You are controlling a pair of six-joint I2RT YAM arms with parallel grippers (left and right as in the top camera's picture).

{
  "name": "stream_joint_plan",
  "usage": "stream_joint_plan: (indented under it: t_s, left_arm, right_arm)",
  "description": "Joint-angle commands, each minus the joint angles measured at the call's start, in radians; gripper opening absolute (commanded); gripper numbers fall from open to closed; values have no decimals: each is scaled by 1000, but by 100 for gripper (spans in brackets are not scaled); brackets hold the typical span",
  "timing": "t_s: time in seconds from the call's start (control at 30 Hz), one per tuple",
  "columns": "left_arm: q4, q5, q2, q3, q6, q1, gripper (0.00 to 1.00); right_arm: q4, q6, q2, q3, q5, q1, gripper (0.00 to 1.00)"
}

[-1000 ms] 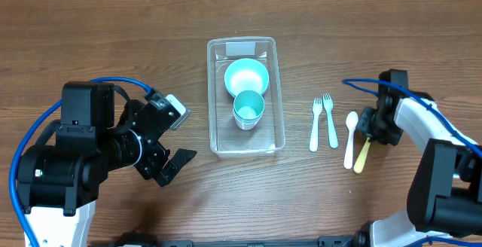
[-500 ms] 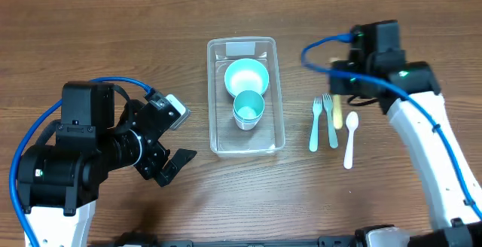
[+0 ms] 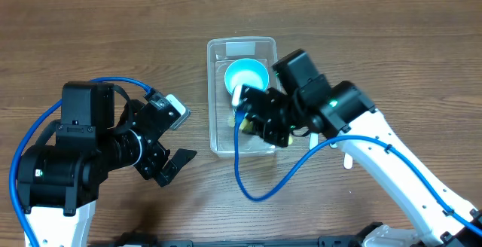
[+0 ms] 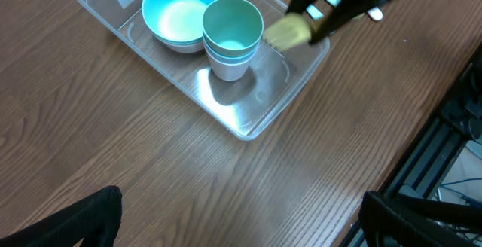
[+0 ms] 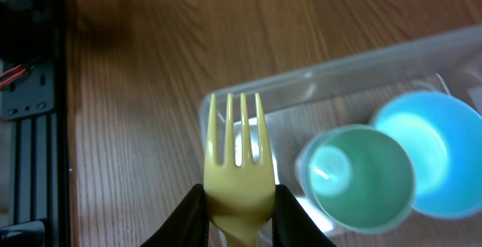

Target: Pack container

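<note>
The clear plastic rectangular container (image 3: 218, 126) lies in the upper middle of the overhead frame on the brown wood-grain surface (image 3: 113, 36), long side running up and down, its whitish label end toward the top. Inside, a light blue round bowl (image 3: 246, 74) sits near the label end, and just below it stands a teal cup (image 4: 233, 28) nested in a white one, touching the bowl; from the cup to the lower rim the tub's floor is bare. The right tool (image 5: 239, 217) hangs over the container's lower half, its two dark fingers pinching the handle of a pale yellow plastic fork (image 5: 238, 157). In the right wrist view the tines lie over the rounded corner of the rim, beside the cup. A blue cable (image 3: 256, 179) loops from this arm below the container's lower edge. The left tool (image 3: 179, 135) sits left of the container, fingers spread and holding nothing, with bare surface between it and the tub's left wall.
</note>
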Motion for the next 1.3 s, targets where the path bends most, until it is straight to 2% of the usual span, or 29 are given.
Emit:
stream_joint_plan:
  t_s: [0.0, 0.33, 0.4, 0.43, 0.5, 0.57, 0.6, 0.7, 0.83, 1.0, 1.03, 1.13, 1.2, 1.23, 1.27]
  left_arm:
    - [1, 8, 1, 10, 22, 0, 100]
    - [1, 8, 1, 10, 22, 0, 100]
    - [1, 8, 1, 10, 22, 0, 100]
    - [1, 8, 1, 10, 21, 0, 100]
    - [1, 8, 1, 10, 22, 0, 100]
    - [1, 8, 1, 10, 22, 0, 100]
    - [1, 8, 1, 10, 22, 0, 100]
    - [1, 8, 1, 10, 21, 0, 100]
    - [1, 8, 1, 10, 22, 0, 100]
    - [1, 8, 1, 10, 22, 0, 100]
    - [1, 8, 1, 10, 22, 0, 100]
    - [1, 8, 1, 10, 22, 0, 100]
    - [1, 8, 1, 10, 22, 0, 100]
    - [1, 8, 1, 10, 22, 0, 100]
    - [1, 8, 1, 10, 22, 1, 100]
  right_arm:
    - [20, -81, 30, 19, -31, 64, 4]
    - [102, -81, 165, 19, -30, 78, 5]
    - [122, -80, 166, 19, -18, 78, 45]
    - [137, -76, 166, 20, -4, 78, 59]
    - [144, -69, 164, 23, 3, 78, 67]
    - [143, 11, 134, 42, 3, 78, 67]
    - [156, 37, 87, 66, 51, 77, 60]
    - [143, 123, 63, 68, 191, 77, 66]
    - [50, 346, 63, 68, 199, 77, 62]
    - [-40, 458, 63, 68, 151, 77, 63]
    - [-110, 460, 63, 68, 124, 78, 63]
    - [-155, 477, 45, 68, 116, 82, 77]
    - [-145, 483, 24, 68, 116, 81, 78]
    - [-136, 513, 8, 68, 139, 81, 83]
    - [-135, 558, -11, 68, 184, 81, 83]
